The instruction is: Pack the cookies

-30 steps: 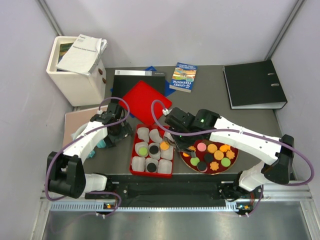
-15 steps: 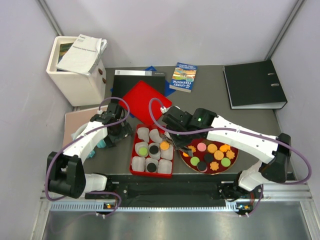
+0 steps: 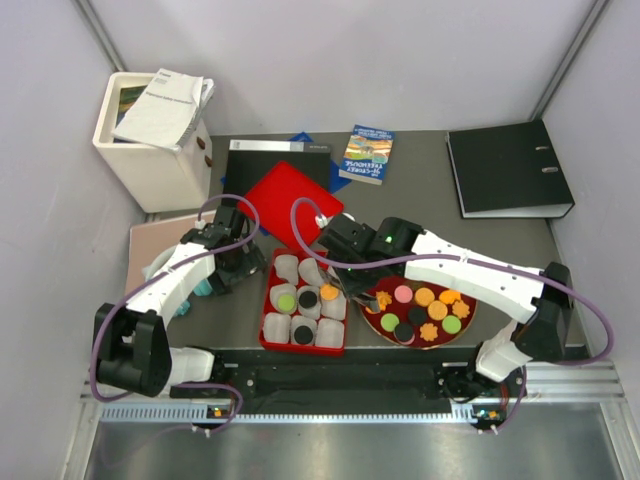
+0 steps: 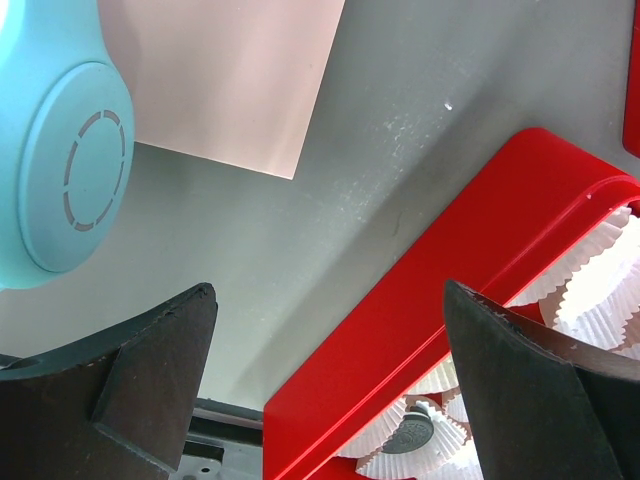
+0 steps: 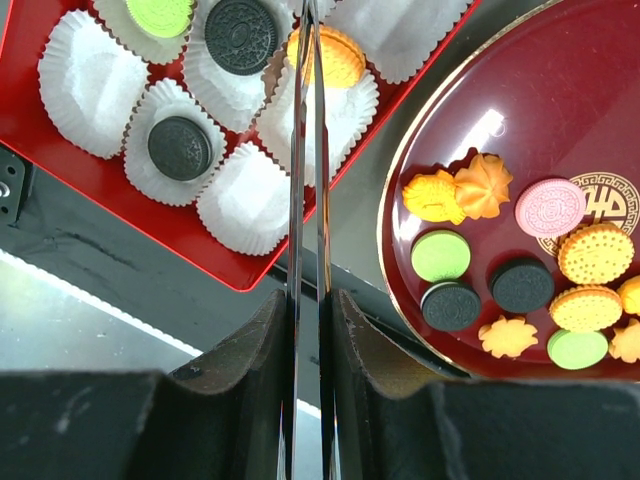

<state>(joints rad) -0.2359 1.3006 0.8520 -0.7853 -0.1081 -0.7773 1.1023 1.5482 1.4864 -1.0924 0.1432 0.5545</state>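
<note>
The cookies lie partly on a dark red plate [image 3: 472, 302] and partly in white paper cups in a red tray [image 3: 268, 322]. In the tray sit a green one [image 3: 286, 300], two black ones [image 3: 308, 297] and an orange one [image 5: 338, 55]. On the plate [image 5: 560, 70] are several more: pink [image 5: 550, 207], green, black and orange flower shapes. My right gripper [image 5: 310, 300] is shut on thin metal tongs [image 5: 308, 150], whose blades reach over the tray beside the orange cookie; their tips are cut off from view. My left gripper [image 4: 328, 292] is open over the tray's left rim [image 4: 420, 300], holding nothing.
A red lid [image 3: 292, 203] lies behind the tray. A white box with papers [image 3: 155, 140] stands at the back left, with a black folder [image 3: 265, 158], a book [image 3: 366, 154] and a black binder [image 3: 508, 168] further back. A teal disc [image 4: 60, 160] and a pink sheet [image 4: 230, 80] lie left of the tray.
My right arm has moved slightly left with the tongs. The left arm has not moved.
</note>
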